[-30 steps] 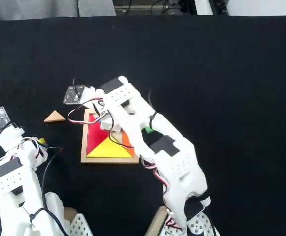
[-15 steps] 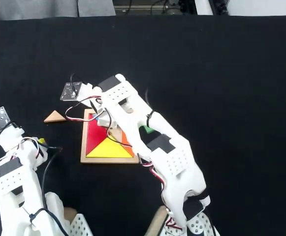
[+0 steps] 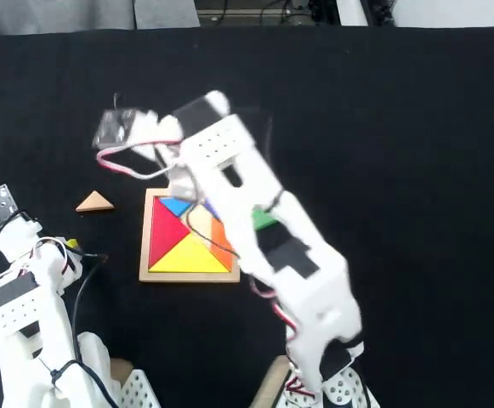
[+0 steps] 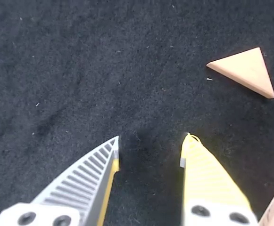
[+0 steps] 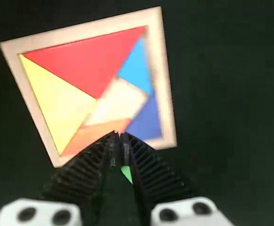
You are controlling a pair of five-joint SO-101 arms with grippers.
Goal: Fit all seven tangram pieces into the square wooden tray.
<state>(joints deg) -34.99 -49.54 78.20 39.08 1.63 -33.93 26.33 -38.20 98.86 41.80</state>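
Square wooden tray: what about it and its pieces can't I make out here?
High view: the white right arm, blurred, covers the square wooden tray's right side.
Right wrist view: that arm's black fingers hide all but a sliver of the green piece, so its shape is unclear.
Right wrist view: the pale patch mid-tray is blurred; wooden piece or bare tray floor, cannot tell.

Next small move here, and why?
Probably swing the right gripper over to the green piece beside the tray. That piece lies loose on the cloth outside the tray. The right gripper is shut above the tray with nothing visibly held. A wooden triangle also sits off the tray.
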